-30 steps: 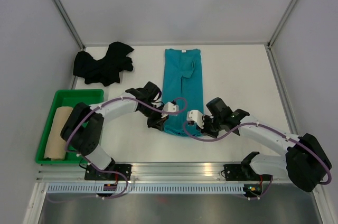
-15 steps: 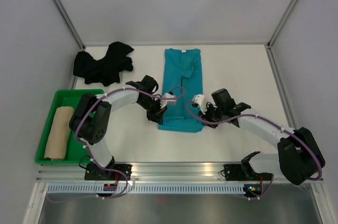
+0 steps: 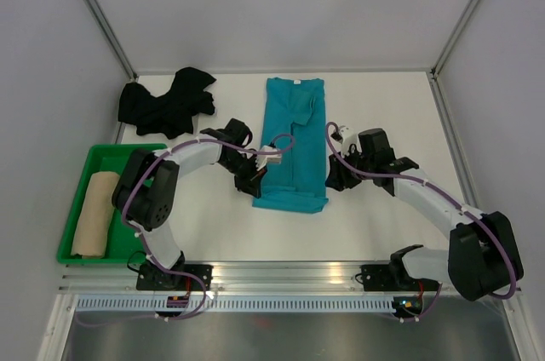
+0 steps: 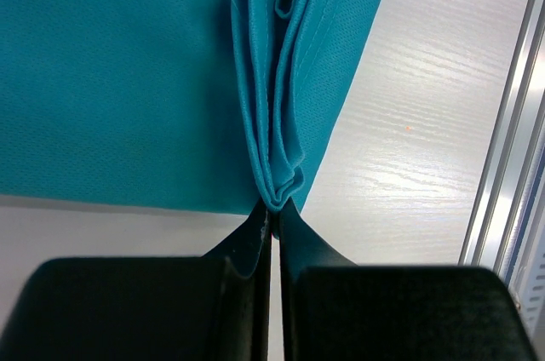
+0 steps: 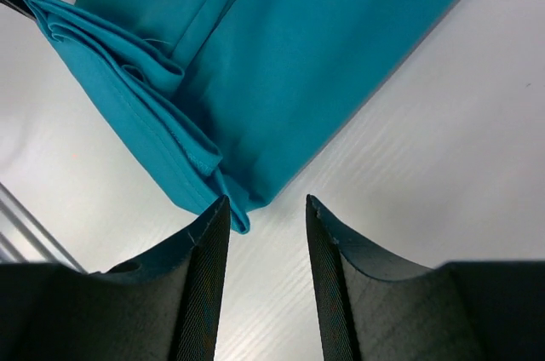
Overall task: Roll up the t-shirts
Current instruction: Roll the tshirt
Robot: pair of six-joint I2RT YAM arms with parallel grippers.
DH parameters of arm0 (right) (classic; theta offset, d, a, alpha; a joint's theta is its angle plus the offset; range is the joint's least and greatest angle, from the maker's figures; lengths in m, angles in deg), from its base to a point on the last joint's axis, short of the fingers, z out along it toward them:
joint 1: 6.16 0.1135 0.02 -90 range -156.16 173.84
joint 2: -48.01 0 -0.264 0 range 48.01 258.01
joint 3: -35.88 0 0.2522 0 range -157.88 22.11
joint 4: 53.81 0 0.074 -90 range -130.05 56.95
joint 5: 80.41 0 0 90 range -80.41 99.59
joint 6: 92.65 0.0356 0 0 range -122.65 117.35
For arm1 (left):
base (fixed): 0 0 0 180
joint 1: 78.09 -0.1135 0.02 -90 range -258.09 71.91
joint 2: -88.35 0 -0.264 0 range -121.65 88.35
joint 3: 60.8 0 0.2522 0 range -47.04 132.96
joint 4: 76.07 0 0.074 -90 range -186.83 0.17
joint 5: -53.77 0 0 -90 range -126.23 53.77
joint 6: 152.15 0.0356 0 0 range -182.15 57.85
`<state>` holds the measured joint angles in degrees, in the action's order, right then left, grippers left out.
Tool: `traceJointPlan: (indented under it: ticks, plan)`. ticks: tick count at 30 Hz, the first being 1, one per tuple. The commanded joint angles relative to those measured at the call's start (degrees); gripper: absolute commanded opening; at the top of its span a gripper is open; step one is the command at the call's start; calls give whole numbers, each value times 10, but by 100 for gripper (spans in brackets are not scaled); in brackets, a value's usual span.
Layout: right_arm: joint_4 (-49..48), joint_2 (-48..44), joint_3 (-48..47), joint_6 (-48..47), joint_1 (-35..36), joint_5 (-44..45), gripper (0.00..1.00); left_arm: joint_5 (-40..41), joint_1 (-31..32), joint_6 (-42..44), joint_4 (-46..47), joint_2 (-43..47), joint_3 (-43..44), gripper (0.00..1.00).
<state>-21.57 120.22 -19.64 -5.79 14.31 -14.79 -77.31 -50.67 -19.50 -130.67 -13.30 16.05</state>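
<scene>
1 tan t-shirt (image 3: 95, 212) lies rolled up inside the green tray (image 3: 128, 152). 1 black t-shirt (image 3: 166, 104) is just behind the tray. 1 teal t-shirt (image 3: 294, 135) is to its right. That makes 3 t-shirts, 1 tray, 1 table (image 3: 383, 106) and 2 robot arms (image 3: 192, 155) (image 3: 426, 195).

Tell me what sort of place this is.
Probably a lab robot test cell: plain grey partition walls on metal posts enclose a white table, the left arm and right arm are bolted to an aluminium rail at its near edge, and a teal t-shirt and black t-shirt lie on it.
</scene>
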Motion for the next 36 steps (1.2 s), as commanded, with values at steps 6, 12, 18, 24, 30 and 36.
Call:
traceJointPlan:
  ticks: [6,12,18,24,30,36]
  plan:
    - [-10,17,57,154,0,-60,46,-17,-12,-29,1,1,7,2]
    - [-86,-6,106,164,5,-54,50,-21,-12,-34,11,2,4,2]
    - [-176,-13,129,173,32,-38,56,-17,-15,-34,15,5,2,2]
    - [-228,31,121,178,41,-40,47,-17,-15,-28,17,5,8,3]
    - [-250,41,121,192,60,-62,34,-13,-19,-46,23,7,11,2]
    - [-236,15,109,192,60,-56,49,22,-23,-115,23,33,7,2]
